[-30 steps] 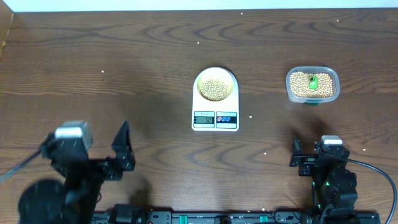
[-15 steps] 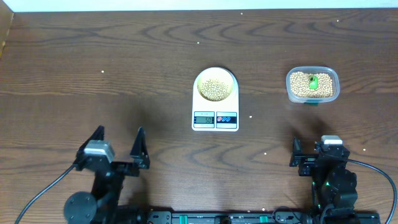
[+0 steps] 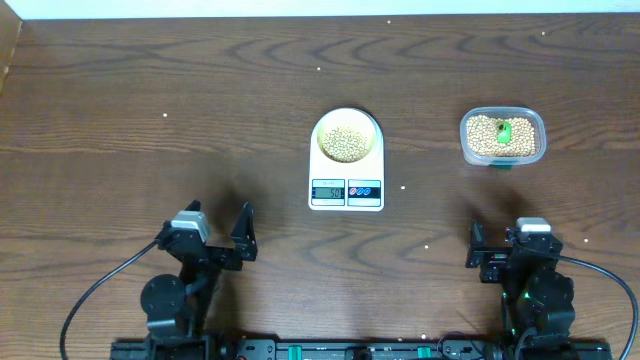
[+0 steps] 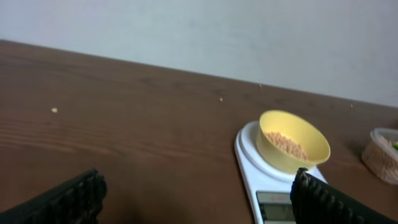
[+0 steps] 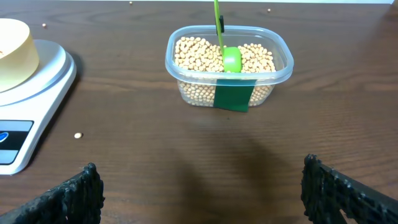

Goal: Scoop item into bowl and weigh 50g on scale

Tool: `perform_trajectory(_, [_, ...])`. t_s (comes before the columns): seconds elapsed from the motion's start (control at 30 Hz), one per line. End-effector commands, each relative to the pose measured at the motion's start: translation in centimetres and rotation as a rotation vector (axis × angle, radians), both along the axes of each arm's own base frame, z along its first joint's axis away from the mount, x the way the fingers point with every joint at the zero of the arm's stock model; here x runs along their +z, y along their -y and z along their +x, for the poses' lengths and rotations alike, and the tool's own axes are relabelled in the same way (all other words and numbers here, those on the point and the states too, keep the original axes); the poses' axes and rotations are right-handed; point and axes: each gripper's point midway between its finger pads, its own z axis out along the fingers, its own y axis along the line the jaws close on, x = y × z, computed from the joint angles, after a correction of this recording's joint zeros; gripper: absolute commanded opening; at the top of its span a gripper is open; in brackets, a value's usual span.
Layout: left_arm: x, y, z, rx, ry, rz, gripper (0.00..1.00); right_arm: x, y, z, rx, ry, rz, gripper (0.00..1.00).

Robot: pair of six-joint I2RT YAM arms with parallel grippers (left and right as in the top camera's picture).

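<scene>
Left jaws hang wide open and empty, well above the brown wooden surface (image 3: 120, 100). At center, the pale yellow bowl (image 4: 277, 155), holding a small heap of soybeans (image 3: 346, 143), sits on the white digital scale (image 3: 346, 204). Well to its right, a clear plastic tub (image 5: 193, 76) of soybeans contains a green scoop (image 5: 231, 59). Right jaws gape empty.

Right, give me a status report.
Open and empty: left gripper, right gripper. The bowl of beans sits on the scale; display too small to read. The green scoop rests in the tub. Nothing in the way.
</scene>
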Motion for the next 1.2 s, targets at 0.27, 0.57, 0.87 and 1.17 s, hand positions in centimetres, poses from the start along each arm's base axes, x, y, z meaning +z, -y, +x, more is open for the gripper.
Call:
perform_trajectory(0.27, [-3.1,-1.7,0.5,0.125,-0.016,0.038,0.97,-0.1,-0.1,0.0,0.011,-0.001,-0.009,0.99])
perform_trajectory(0.57, [-3.3,-2.9,0.5,0.194,-0.02,0.049,0.98,-0.1,-0.1,0.0,0.011,-0.001,-0.009,0.99])
perform_trajectory(0.87, [-3.3,-2.9,0.5,0.195,-0.02,0.049,0.31,-0.1,-0.1,0.0,0.011,-0.001,-0.009,0.99])
perform_trajectory(1.17, [-3.4,-2.9,0.5,0.195,-0.023,0.05,0.43,-0.1,-0.1,0.0,0.011,-0.001,-0.009,0.99])
